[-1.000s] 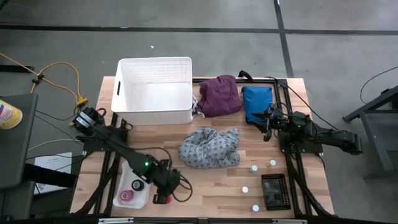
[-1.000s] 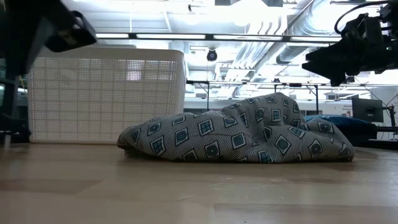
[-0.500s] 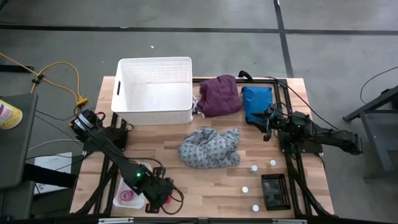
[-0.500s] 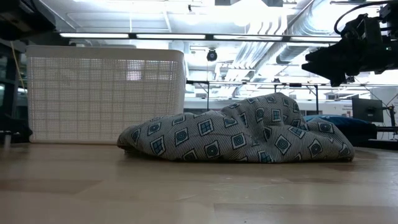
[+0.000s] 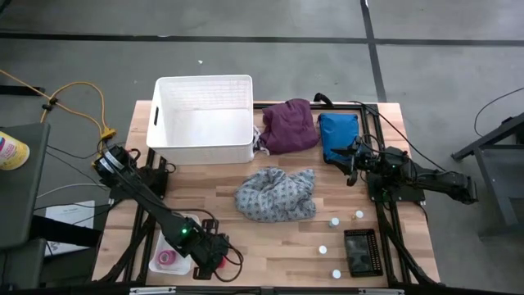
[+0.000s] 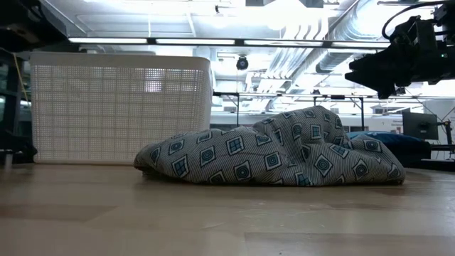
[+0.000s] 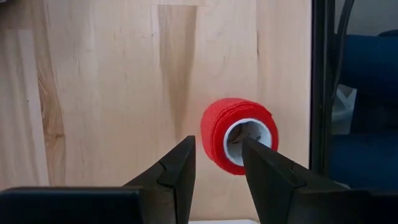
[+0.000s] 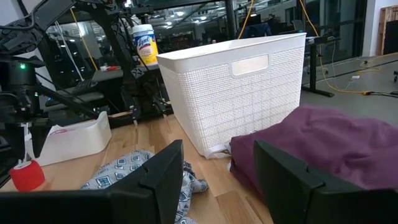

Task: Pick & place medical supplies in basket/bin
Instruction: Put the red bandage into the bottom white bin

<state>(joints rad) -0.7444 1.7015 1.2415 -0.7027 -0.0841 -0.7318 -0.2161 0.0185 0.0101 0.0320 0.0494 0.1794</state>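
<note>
High view: white basket at upper left of the tabletop, empty as far as visible, so nothing placed in it yet. One purple garment just right of the basket, one blue pouch right of that, one grey dotted garment at centre. Four white-capped vials scattered at lower right, beside one dark rack. One small white tray at lower left with a pink tape roll inside. Left gripper down at the bottom edge just right of that tray; right gripper at right, hovering by the blue pouch.

Low view: grey dotted garment heaped at centre on the wood, slotted basket wall at left behind it, right arm's dark gripper in the upper right corner, held clear above the table.

Left wrist view: red tape roll standing on its flat end at centre right on the planks; the two dark fingers parted around its near end, one tip overlapping the rim of the core; whether actually pinching, cannot tell. Judged: about to grasp the red roll.

Right wrist view: fingers spread with nothing between them; basket at centre, purple garment at lower right, grey garment at lower left, red roll at far left below the other arm.
</note>
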